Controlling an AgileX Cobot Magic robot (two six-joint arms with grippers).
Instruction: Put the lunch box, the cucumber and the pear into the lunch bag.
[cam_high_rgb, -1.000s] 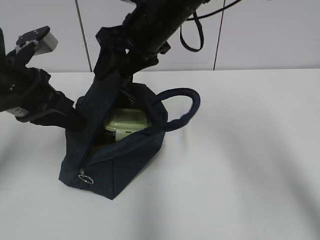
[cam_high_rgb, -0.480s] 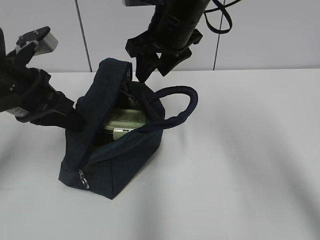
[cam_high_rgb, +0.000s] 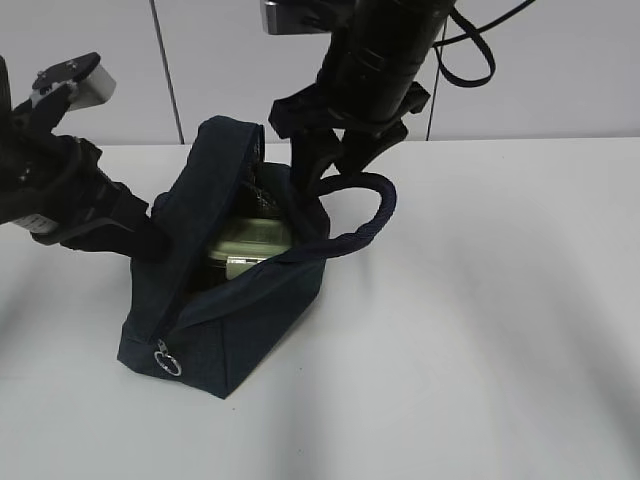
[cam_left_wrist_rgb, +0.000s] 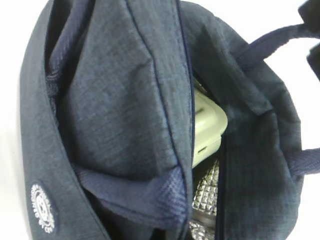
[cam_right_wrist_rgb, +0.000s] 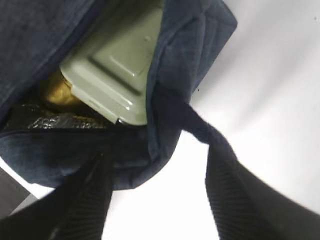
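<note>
We see the lunch box (cam_high_rgb: 252, 241) and pear (cam_right_wrist_rgb: 56, 91) inside the lunch bag (cam_high_rgb: 232, 330); right gripper (cam_high_rgb: 328, 162) spread wide above, left gripper (cam_high_rgb: 150, 240) shut.

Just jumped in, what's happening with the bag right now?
The left gripper is pressed against the lunch bag at its raised flap. The right gripper hangs open above the bag's handle, holding nothing. The lunch box sits inside, with the pear beside it. The cucumber isn't visible.
</note>
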